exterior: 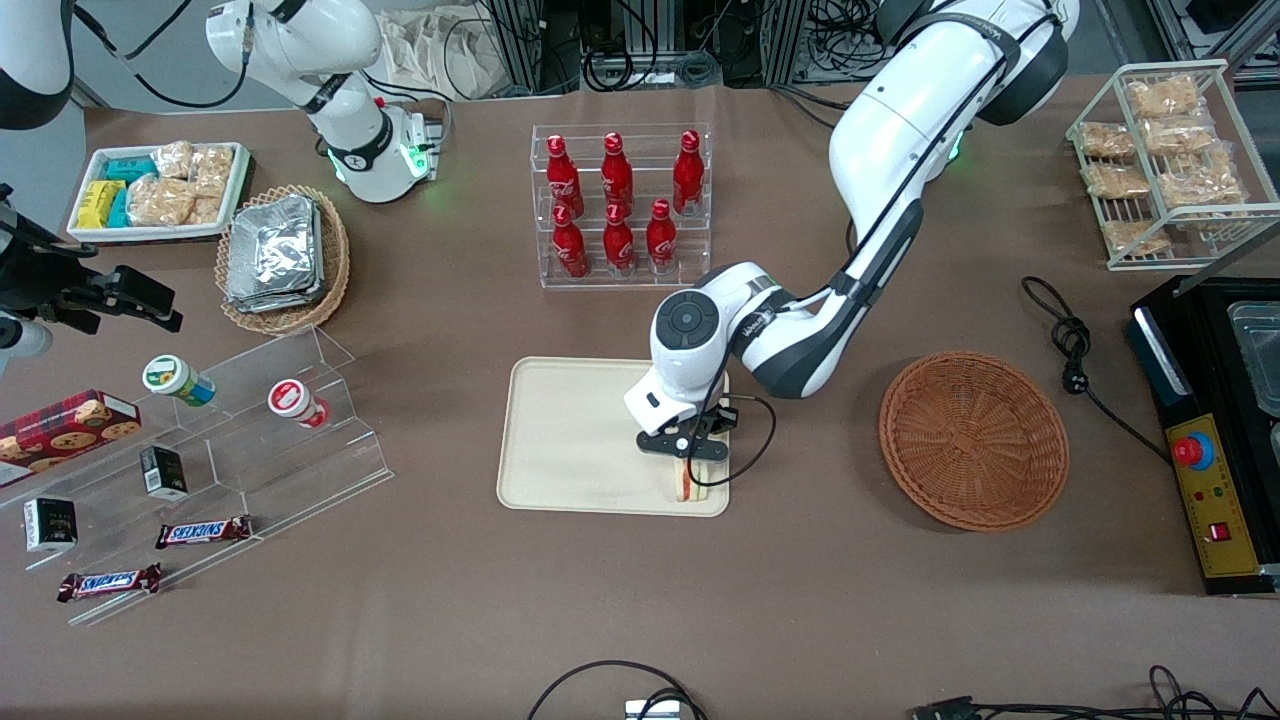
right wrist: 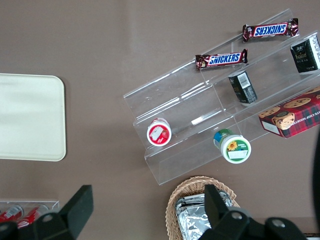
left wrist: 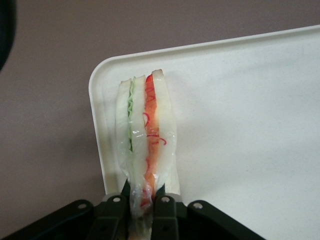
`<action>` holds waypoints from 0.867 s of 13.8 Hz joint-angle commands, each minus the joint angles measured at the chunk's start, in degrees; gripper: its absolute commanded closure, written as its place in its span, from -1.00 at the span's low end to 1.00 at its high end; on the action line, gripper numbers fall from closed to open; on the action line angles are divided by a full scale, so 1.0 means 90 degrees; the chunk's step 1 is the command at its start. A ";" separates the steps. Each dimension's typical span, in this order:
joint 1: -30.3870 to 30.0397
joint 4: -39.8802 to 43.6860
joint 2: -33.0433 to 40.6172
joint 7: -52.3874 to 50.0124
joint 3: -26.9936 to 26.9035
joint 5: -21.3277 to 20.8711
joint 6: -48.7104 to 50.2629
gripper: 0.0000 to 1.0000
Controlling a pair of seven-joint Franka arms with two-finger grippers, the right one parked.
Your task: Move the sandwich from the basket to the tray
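While you look at the sandwich [left wrist: 144,145], you can see it stands on edge, wrapped in clear film, with its green and red layers showing. Your gripper [left wrist: 144,202] has it pinched tight between two black fingers [left wrist: 114,210] at one end (the film bunches up there). From the front, the sandwich [exterior: 687,485] is at the corner of the tray [exterior: 575,440] that is nearest the front camera and toward the working arm's end of the table, and the gripper [exterior: 690,447] is right above it. You cannot tell if the sandwich touches the tray or hangs just over it. The basket [exterior: 973,438] sits well apart from the tray, toward the working arm's end. Farther from the front camera than the tray, you see red bottles [exterior: 617,205] in a clear rack.
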State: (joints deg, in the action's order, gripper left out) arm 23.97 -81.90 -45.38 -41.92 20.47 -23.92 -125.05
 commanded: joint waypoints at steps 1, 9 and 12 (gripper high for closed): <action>0.0071 0.0145 -0.0007 -0.0205 -0.0087 -0.0126 -0.0012 -1.00; -0.0152 -0.0586 0.2022 0.0329 -0.1023 0.1863 0.0027 -1.00; -0.1020 -0.1182 0.2950 0.1248 -0.1190 0.2715 0.0240 -1.00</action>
State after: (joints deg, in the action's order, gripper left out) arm 19.31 -85.33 -26.07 -34.81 10.31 -3.20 -123.32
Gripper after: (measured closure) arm 0.000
